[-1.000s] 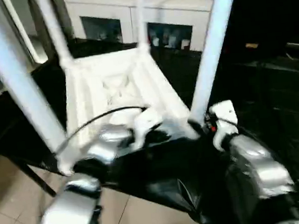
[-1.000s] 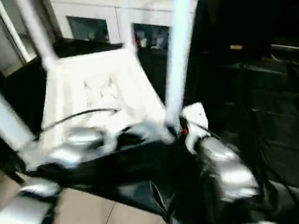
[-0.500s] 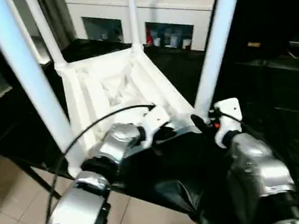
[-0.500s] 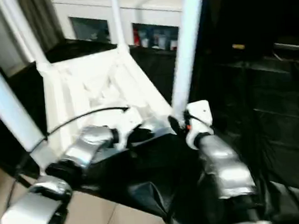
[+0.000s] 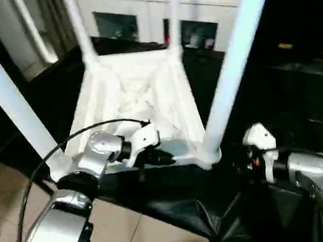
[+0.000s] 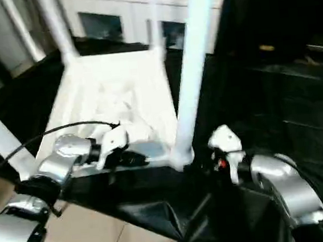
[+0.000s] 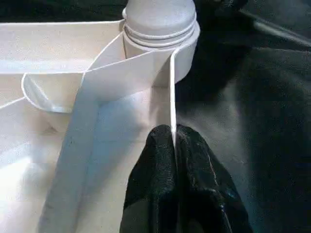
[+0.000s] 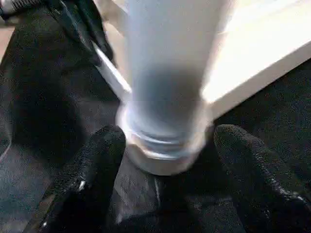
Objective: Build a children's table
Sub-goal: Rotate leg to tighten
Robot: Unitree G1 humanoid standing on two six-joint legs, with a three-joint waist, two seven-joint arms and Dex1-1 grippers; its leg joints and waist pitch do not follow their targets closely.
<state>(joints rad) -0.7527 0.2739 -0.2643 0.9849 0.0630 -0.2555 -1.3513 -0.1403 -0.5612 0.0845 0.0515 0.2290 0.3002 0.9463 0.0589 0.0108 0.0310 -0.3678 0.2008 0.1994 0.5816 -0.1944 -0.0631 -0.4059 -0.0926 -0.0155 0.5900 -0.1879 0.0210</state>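
we hold the upturned white ribbed plastic table top, left hand pinching its rim steady, right hand open just short of the white tubular leg.

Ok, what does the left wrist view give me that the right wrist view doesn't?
Left wrist view: the left gripper shut on the thin side wall of the table top, beside the corner socket.

Right wrist view: the right gripper open, its fingers just short of the near right leg at its base, not touching it.

Both: that same corner of the upturned table and the black sheet under it.
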